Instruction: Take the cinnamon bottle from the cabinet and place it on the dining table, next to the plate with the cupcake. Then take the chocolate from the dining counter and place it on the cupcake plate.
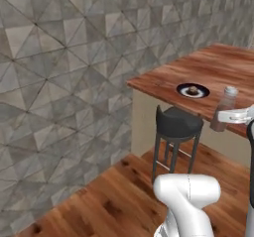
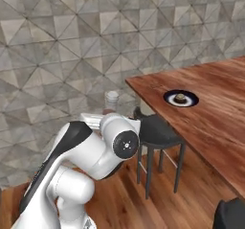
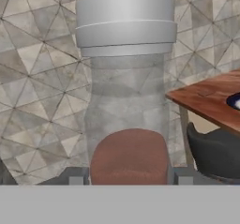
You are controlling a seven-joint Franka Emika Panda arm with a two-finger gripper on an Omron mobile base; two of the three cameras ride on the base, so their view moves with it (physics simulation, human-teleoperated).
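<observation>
One clear cinnamon bottle (image 3: pixel 126 92), grey ribbed cap above, brown powder low inside, sat clamped upright between the gripper (image 3: pixel 126 176) fingers, held in the air beside the glossy wooden dining table (image 2: pixel 215 113), well short of the round dark cupcake plate (image 2: pixel 181 98).

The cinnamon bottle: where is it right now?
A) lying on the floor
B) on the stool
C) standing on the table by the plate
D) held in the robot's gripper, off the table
D: the cinnamon bottle sits upright between the gripper fingers, short of the dining table.
</observation>
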